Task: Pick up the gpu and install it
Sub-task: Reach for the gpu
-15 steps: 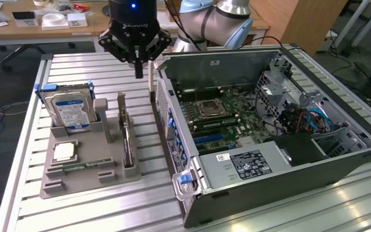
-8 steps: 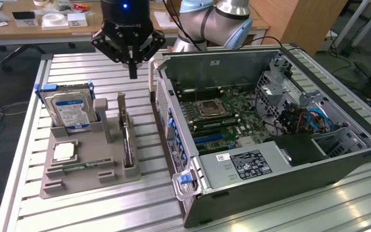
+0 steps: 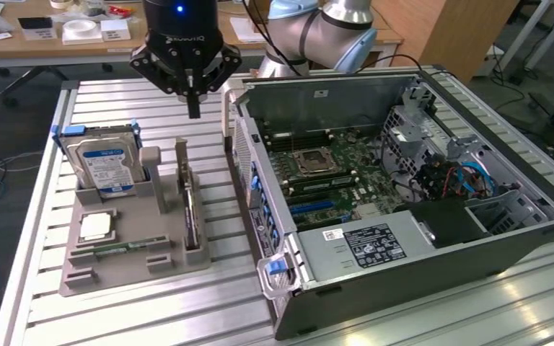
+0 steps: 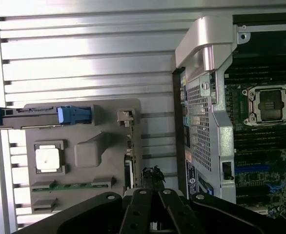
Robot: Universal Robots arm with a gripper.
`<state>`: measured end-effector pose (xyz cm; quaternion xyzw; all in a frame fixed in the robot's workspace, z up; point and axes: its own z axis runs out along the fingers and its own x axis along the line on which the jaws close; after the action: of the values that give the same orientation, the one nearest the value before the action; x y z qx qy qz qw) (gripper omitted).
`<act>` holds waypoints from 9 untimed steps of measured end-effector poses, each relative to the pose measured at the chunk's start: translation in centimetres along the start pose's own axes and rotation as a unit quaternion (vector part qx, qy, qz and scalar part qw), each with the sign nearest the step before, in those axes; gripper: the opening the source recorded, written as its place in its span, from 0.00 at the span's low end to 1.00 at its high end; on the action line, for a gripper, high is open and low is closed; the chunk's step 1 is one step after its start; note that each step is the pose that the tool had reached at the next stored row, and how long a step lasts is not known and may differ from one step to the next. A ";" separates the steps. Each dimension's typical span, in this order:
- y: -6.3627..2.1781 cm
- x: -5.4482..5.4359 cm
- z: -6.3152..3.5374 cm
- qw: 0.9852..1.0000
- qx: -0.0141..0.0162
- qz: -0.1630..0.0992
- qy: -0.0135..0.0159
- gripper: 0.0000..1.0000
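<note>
Exterior view: gpu (image 3: 190, 216) between hard drive (image 3: 109, 166) and case (image 3: 421, 277).

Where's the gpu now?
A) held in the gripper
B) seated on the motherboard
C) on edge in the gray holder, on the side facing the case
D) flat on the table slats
C: the gpu stands on edge in the gray holder beside the open case. The gripper hangs clear of it, holding nothing.
</note>
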<state>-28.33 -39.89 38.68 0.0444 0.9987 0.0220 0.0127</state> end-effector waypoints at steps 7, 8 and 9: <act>0.00 0.1 0.00 1.000 0.000 0.000 0.000 0.11; 0.00 0.1 0.00 1.000 0.000 0.000 0.000 0.11; 0.00 0.1 0.00 1.000 0.000 0.000 0.000 0.11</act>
<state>-28.39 -39.88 38.69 0.0445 0.9987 0.0220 0.0126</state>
